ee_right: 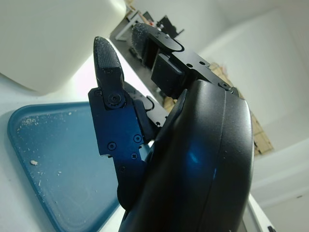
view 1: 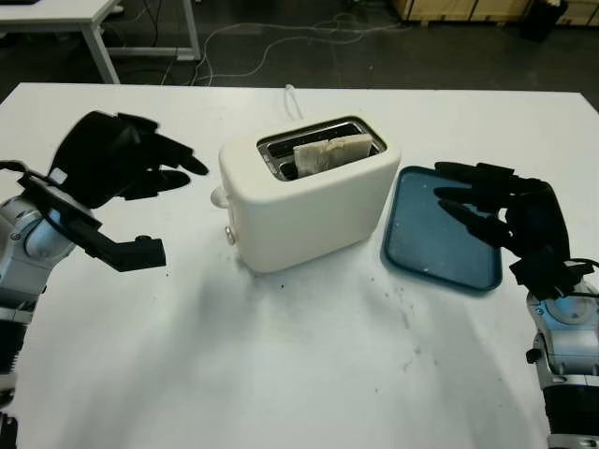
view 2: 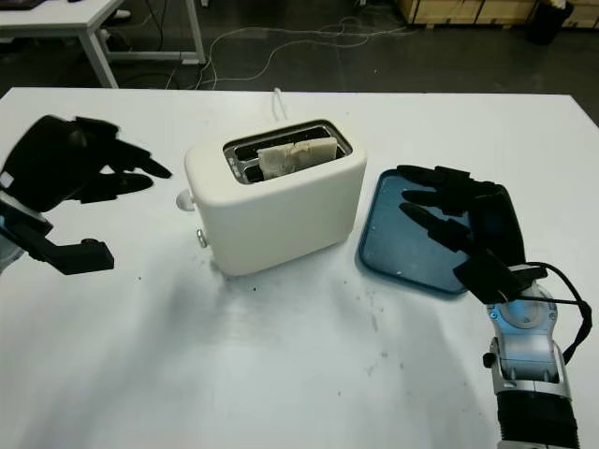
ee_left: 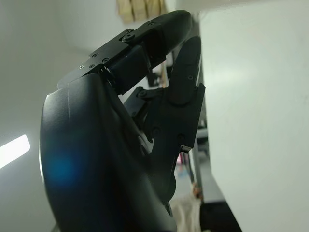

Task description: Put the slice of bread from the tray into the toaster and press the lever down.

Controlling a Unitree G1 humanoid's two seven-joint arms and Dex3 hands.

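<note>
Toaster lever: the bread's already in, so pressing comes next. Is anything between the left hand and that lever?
Nothing visible. The left hand, mostly closed, hovers beside the toaster, with bare table between it and the lever on the facing end.

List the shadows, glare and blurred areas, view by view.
Left eye view: soft shadows on the table below the toaster and under the left robot hand. Left wrist view: a blue glint on the hand's shell, background blurred. Right wrist view: a blue sheen on the right robot hand; crumbs on the tray stay sharp.

Left hand [view 1: 117, 159] raised, mostly closed (palm inward); right hand [view 1: 501, 220] open, also raised.
</note>
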